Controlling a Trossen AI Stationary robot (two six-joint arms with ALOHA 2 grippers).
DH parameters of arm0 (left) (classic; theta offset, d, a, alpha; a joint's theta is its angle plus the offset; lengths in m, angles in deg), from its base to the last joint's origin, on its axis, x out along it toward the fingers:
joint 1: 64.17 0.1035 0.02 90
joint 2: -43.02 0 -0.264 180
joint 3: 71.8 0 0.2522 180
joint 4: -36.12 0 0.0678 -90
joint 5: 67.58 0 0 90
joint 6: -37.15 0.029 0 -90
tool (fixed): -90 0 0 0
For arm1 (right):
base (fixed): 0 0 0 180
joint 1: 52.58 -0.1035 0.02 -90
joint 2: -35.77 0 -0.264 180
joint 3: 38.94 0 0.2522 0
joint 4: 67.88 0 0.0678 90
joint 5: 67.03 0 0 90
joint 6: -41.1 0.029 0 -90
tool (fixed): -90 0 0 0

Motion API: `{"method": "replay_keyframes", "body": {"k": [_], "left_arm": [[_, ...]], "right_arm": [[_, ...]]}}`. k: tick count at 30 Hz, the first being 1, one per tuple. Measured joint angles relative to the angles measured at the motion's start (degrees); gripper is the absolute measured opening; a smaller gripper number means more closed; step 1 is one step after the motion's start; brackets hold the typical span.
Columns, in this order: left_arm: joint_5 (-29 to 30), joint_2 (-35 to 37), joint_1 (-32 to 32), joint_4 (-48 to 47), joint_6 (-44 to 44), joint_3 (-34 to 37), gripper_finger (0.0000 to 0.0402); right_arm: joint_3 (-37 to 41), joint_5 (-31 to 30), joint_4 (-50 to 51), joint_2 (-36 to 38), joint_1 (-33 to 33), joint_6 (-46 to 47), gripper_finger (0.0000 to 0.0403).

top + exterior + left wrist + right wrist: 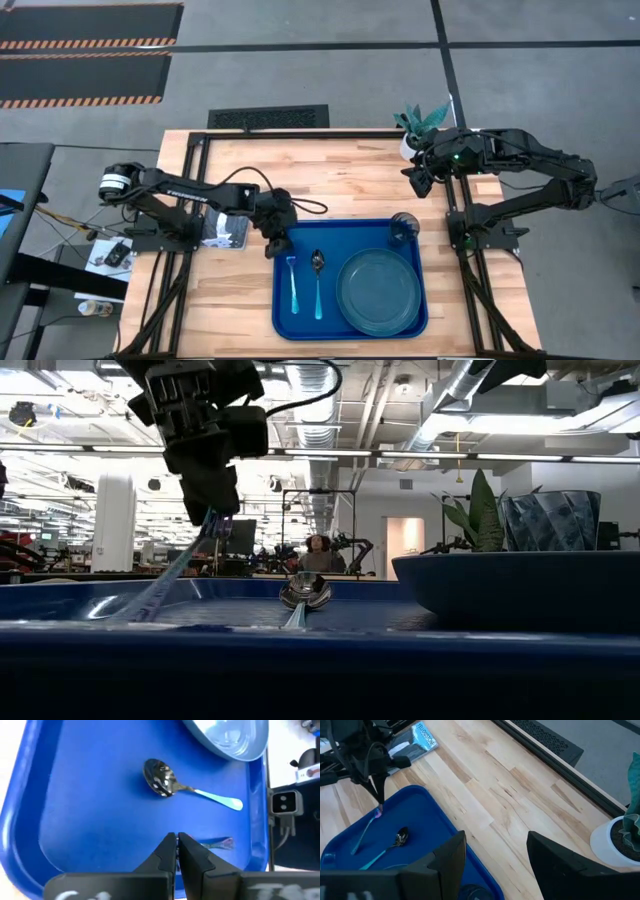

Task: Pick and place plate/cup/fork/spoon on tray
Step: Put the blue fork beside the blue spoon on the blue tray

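The fork (293, 284) lies inside the blue tray (300, 325) near its left edge, its long axis running from the far side of the tray toward the near side. One end is lifted, pinched in the left gripper (272, 246), so the fork slopes down from the fingers to the tray floor, as the low view shows. The left gripper's fingers are closed nearly together on that raised end, and it sits above the tray's far-left corner. The rest of the fork extends away from the gripper toward the near edge.

Just right of the fork, the spoon (318, 283) lies parallel to it, apart from it, bowl toward the far side. The teal plate (378, 291) fills the tray's right part, and the dark cup (403, 229) stands in the far-right corner.

All 4 items appear to be on the tray, so the likely remaining step is releasing the fork flat.

The right gripper (421, 176) waits off the tray, over the wooden table (350, 175) beside a potted plant (418, 125), its fingers partly open and empty. The left arm is clearly the nearer one to the fork.
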Motion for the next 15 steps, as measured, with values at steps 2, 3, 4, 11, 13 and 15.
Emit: {"method": "replay_keyframes", "body": {"k": [2,3,4,11,13,15], "left_arm": [[0.1,-0.6,0.0,0.9,0.0,0.4,0.0000],[0.1,-1.4,0.0,1.9,0.0,0.4,0.0000],[-0.1,-2.3,0.0,2.0,0.0,0.4,0.0000],[-4.7,-10.9,-0.1,4.2,-0.3,-2.1,0.0000],[-4.4,-11.4,-0.1,3.9,0.1,-2.5,0.0000],[-3.7,-12.2,-0.1,4.0,0.7,-3.5,0.0000]], "right_arm": [[0.0,0.0,0.0,0.0,0.0,0.0,0.0232],[0.0,0.0,0.0,0.0,0.0,0.0,0.0232],[0.0,0.0,0.0,0.0,0.0,0.0,0.0232],[0.0,0.0,0.0,0.0,0.0,0.1,0.0232],[0.0,0.0,0.0,0.0,0.0,0.1,0.0232],[0.0,0.0,0.0,0.0,0.0,0.1,0.0232]]}}
